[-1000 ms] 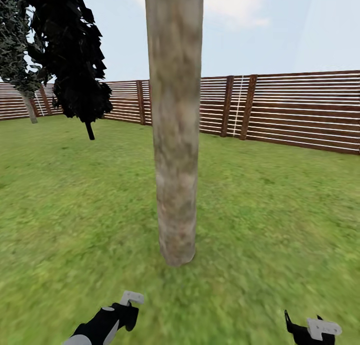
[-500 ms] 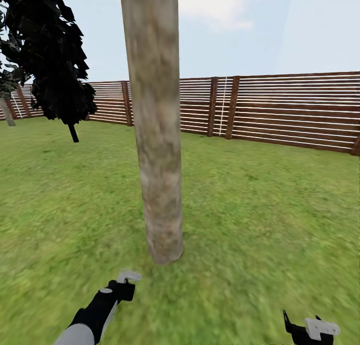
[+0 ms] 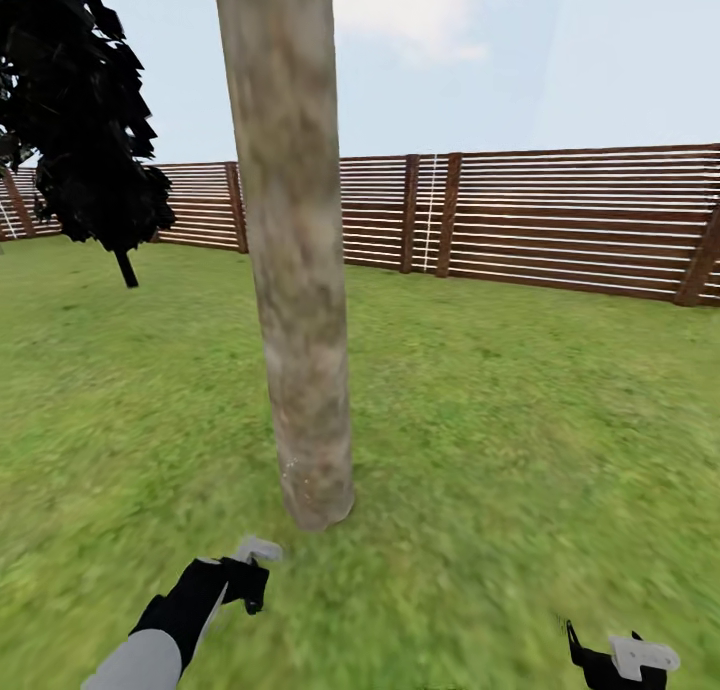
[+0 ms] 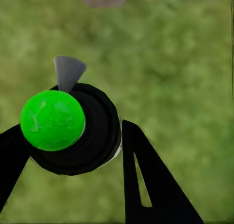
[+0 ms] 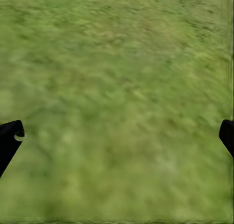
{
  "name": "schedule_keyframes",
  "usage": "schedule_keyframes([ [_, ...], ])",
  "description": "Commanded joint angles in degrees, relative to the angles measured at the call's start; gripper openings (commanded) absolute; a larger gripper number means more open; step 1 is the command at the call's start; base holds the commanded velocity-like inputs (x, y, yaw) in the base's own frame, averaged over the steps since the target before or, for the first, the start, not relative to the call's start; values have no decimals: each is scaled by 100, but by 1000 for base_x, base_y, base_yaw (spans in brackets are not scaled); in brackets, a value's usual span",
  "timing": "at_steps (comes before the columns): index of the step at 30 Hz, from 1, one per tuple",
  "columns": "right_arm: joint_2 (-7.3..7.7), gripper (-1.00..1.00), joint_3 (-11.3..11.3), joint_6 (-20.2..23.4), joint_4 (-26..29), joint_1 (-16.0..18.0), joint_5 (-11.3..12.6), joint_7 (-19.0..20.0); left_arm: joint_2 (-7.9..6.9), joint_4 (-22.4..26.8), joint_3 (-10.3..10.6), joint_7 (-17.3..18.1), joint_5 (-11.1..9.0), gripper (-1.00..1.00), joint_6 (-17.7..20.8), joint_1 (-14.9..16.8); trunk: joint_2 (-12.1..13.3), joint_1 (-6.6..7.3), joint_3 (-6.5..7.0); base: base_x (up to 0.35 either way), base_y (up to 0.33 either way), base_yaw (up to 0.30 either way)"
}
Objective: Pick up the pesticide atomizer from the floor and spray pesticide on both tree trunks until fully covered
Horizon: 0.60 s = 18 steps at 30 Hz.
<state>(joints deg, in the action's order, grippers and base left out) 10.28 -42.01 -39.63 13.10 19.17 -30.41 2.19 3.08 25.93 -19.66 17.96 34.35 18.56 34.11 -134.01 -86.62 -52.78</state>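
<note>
On the green grass lawn (image 3: 520, 420), beside the thick mottled grey-beige tree trunk (image 3: 295, 300), our left gripper (image 4: 73, 151) clasps the black pesticide atomizer with bright green ball top (image 4: 52, 120), while our right gripper (image 5: 117, 136) hangs wide, holding nothing.

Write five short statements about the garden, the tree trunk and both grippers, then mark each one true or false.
1. The left gripper holds the atomizer, a black bottle with a green cap. True.
2. The right gripper grips a second bottle. False: its jaws are apart over bare grass.
3. The tree trunk stands ahead of the left gripper in the head view. True.
4. A brick wall borders the lawn. False: it is a brown slatted wooden fence.
5. The trunk has low leafy branches. False: its visible bark is bare.
</note>
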Motion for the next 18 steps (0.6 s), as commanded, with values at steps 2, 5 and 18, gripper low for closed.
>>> schedule_keyframes([
  [2, 0, 100, -1, 5, 0, 0, 0, 0, 66, 6, 199, -1, -1, -100, 30, 41, 0, 0, -9, 0, 0, -224],
  [5, 0, 100, -10, 8, 8, 2, 8, 1, 298, 31, 389, -3, -5, -100, 413, 157, 0, 0, -33, 0, 0, -147],
  [18, 0, 100, -1, 8, -17, 0, -8, -8, 282, 65, 422, 218, -140, -100, 563, 353, 0, 0, -94, 0, 0, -10],
])
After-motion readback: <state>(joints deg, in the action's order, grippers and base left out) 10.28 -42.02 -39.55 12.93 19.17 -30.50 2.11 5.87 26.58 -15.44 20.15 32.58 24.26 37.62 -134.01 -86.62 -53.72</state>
